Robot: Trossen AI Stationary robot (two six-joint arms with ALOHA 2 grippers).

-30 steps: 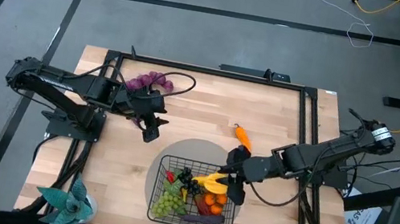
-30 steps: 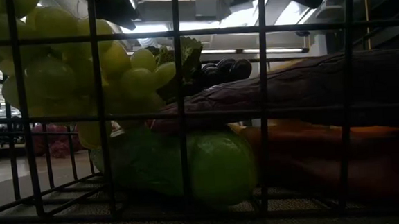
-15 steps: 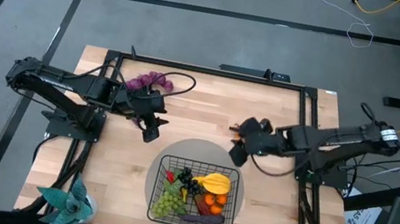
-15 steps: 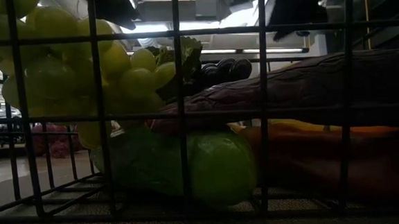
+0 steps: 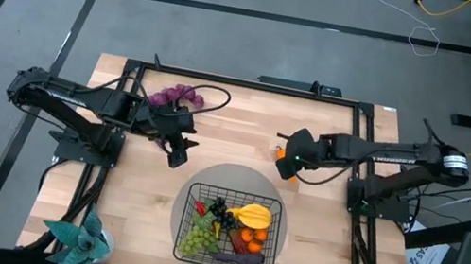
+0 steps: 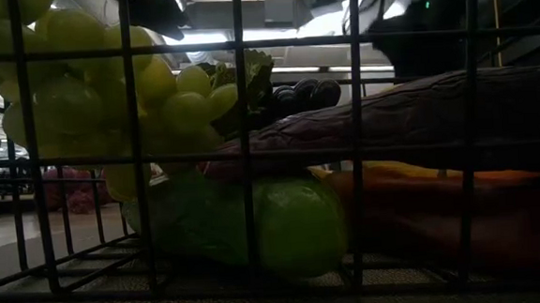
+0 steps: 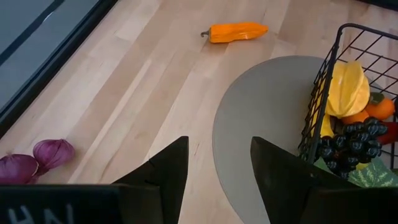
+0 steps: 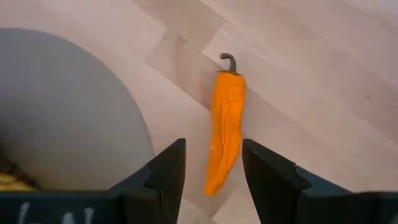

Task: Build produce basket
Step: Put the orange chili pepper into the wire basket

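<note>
The black wire basket (image 5: 229, 230) stands on a round grey mat (image 5: 209, 177) near the table's front. It holds green grapes (image 5: 197, 238), a banana (image 5: 252, 215), tangerines, a red chili, dark grapes and an eggplant (image 6: 409, 115). An orange pepper (image 8: 225, 134) lies on the wood beyond the mat. My right gripper (image 8: 211, 169) is open over the pepper's blunt end, one finger on each side of it; it also shows in the high view (image 5: 283, 155). My left gripper (image 5: 178, 150) is open and empty left of the mat. A bunch (image 5: 174, 96) of red onions lies at the far left.
A teal leafy plant (image 5: 80, 238) stands at the front left corner. A black frame rail (image 5: 244, 82) runs round the table's edges. Bare wood lies between the mat and the far edge. The left wrist view also shows the pepper (image 7: 236, 31) and the basket wall (image 7: 323, 93).
My right gripper has gone from over the basket's right side toward the table's far edge and now stands over the orange pepper. The pepper has stayed where it lay.
</note>
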